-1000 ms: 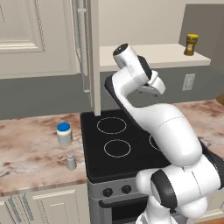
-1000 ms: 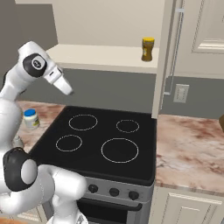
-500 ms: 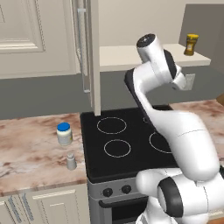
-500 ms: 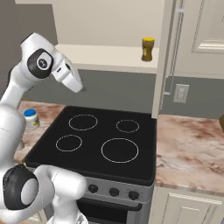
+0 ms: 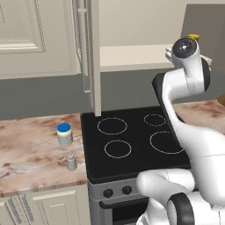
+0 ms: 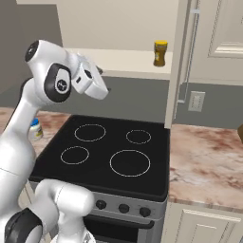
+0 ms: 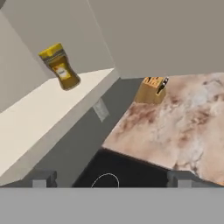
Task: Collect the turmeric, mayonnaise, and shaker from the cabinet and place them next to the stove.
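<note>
Claw: the white two-finger gripper point(image 6: 100, 81) stands raised in front of the shelf with its jaws spread wide and nothing between them; in the hand view the two dark tips sit at 7 and 5 o'clock.
Turmeric: the small yellow-orange jar with a yellow lid and dark label band point(image 6: 160, 53) stands on the beige shelf board point(image 6: 128, 62) of the cream wall cabinet with its panelled door point(image 5: 94, 57) swung open; in the right base view it is at 1 o'clock, well apart from the gripper.
Axis: the jar's long axis is upright, lid pointing up; in the hand view it leans only because that camera is rolled point(image 7: 60, 66).
Already down: the squat white jar with a bright blue lid point(image 5: 64, 134) and the slim grey-silver shaker point(image 5: 71, 161) stand on the marbled counter at 9 o'clock of the black glass cooktop with white ring burners point(image 5: 134, 139).
Stage: judged, two of three placed; the reach for the turmeric is under way.
Risk: a fingertip meeting the tall, narrow jar off-centre would likely tip or roll it along the shelf.
Risk: the jar stands near the end of the shelf, so a wide swing could knock it.
Risk: a grip high on the lid could let the jar slip.
</note>
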Robot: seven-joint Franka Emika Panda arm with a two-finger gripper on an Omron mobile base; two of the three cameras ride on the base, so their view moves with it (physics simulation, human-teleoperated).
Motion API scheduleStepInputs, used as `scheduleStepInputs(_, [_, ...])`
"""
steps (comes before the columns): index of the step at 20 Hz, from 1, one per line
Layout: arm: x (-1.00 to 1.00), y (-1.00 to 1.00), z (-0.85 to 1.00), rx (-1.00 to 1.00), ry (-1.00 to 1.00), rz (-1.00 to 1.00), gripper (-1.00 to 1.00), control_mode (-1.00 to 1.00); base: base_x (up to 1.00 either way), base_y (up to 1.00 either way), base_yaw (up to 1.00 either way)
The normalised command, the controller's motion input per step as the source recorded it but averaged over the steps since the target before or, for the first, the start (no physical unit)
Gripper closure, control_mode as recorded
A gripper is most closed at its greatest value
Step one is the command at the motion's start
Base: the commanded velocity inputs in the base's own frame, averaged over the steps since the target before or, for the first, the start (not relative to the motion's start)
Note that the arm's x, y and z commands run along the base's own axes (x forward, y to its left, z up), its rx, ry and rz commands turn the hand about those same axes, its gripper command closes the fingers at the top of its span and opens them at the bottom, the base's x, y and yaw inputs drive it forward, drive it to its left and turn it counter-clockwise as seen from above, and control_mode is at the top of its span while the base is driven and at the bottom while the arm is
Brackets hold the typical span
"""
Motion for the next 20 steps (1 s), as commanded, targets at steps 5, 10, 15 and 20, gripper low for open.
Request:
scheduleStepInputs(5, [0.00, -0.19, 0.39, -0.06, -0.32, 0.08, -1.00, -1.00, 0.00, 0.00, 0.00])
scheduleStepInputs(10, [0.00, -0.16, 0.42, -0.08, -0.32, 0.09, -1.00, -1.00, 0.00, 0.00, 0.00])
scheduleStepInputs(15, [0.00, 0.03, 0.35, -0.05, -0.10, 0.01, -1.00, -1.00, 0.00, 0.00, 0.00])
scheduleStepInputs(20, [0.00, 0.01, 0.00, 0.00, 0.00, 0.00, -1.00, -1.00, 0.00, 0.00, 0.00])
